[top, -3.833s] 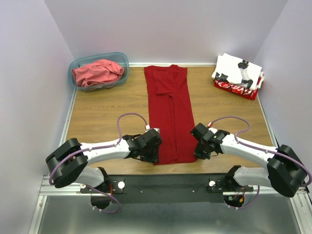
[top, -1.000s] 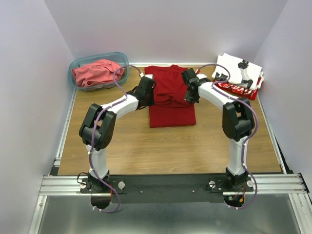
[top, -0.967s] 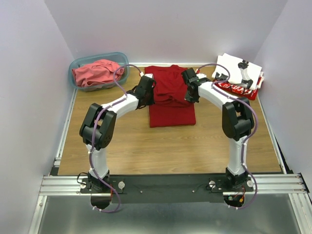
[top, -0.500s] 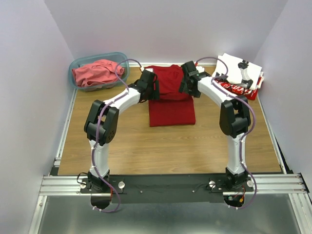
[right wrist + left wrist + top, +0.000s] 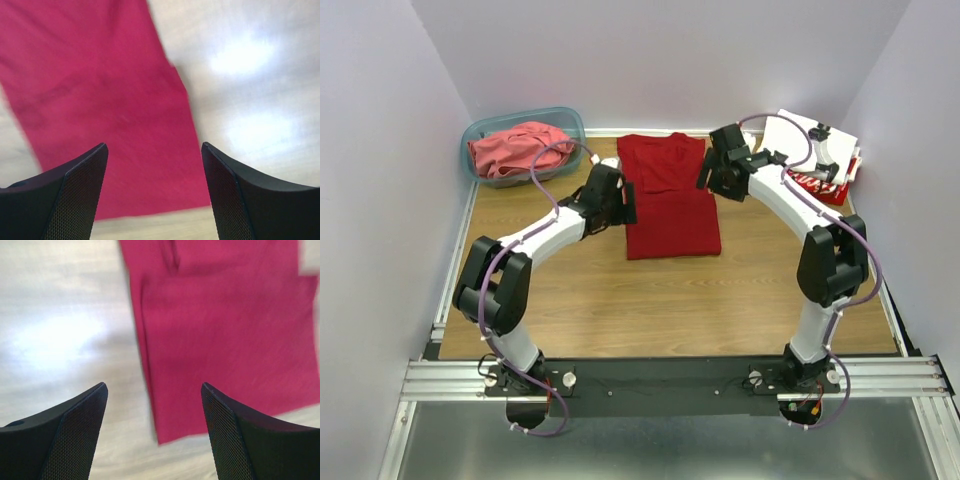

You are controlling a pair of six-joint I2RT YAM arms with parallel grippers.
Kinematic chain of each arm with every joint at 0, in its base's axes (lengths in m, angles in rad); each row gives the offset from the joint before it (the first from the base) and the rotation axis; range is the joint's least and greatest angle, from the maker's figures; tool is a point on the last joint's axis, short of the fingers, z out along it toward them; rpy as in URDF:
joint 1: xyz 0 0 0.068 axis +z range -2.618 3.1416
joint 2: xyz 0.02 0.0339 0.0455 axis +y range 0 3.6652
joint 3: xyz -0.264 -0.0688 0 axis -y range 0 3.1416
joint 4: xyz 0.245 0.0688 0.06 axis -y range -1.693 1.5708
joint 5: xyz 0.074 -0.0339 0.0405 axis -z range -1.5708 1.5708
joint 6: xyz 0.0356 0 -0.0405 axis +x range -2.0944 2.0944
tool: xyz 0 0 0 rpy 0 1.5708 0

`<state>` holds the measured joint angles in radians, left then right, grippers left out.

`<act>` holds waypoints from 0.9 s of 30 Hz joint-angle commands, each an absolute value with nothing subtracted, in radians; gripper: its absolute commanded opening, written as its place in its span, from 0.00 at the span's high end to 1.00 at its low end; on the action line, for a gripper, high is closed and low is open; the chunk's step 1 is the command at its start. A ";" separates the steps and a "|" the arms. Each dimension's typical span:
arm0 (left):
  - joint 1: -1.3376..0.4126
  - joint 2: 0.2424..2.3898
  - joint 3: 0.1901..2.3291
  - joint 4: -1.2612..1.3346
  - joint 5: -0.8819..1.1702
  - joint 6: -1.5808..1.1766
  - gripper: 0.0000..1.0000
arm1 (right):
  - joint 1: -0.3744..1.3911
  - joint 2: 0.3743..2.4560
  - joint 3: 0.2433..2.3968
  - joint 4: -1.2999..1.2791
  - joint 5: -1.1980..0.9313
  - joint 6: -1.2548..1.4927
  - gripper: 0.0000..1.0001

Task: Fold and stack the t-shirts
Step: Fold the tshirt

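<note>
Deep red t-shirt lies folded flat on table. Left gripper and right gripper flank it, fingers apart, holding nothing.

Plain deep red t-shirt, paler coral-red t-shirt, translucent teal tub, white t-shirt with black prints, red t-shirt with white lettering, brown wood-grain tabletop, white arms with black joints, purple cables.
</note>
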<state>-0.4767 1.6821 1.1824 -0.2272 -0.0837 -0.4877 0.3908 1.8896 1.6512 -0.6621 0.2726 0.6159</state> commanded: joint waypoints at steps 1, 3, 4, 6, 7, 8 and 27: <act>-0.492 1.661 1.082 -0.181 -0.005 -0.526 0.18 | 0.387 1.847 1.496 -0.675 0.206 0.632 0.18; -0.499 1.652 1.040 -0.170 -0.005 -0.540 0.19 | 0.387 1.822 1.442 -0.649 0.187 0.640 0.19; -0.502 1.640 1.029 -0.161 0.029 -0.545 0.19 | 0.387 1.800 1.390 -0.640 0.170 0.647 0.20; -0.505 1.632 1.000 -0.152 0.038 -0.558 0.19 | 0.387 1.778 1.341 -0.621 0.157 0.656 0.21; -0.508 1.623 0.991 -0.141 0.049 -0.564 0.19 | 0.387 1.757 1.297 -0.611 0.147 0.670 0.22; -0.509 1.620 0.973 -0.137 0.052 -0.572 0.19 | 0.387 1.744 1.269 -0.604 0.144 0.678 0.23; -0.531 1.588 0.891 -0.130 0.029 -0.594 0.19 | 0.387 1.749 1.071 -0.497 0.109 0.703 0.45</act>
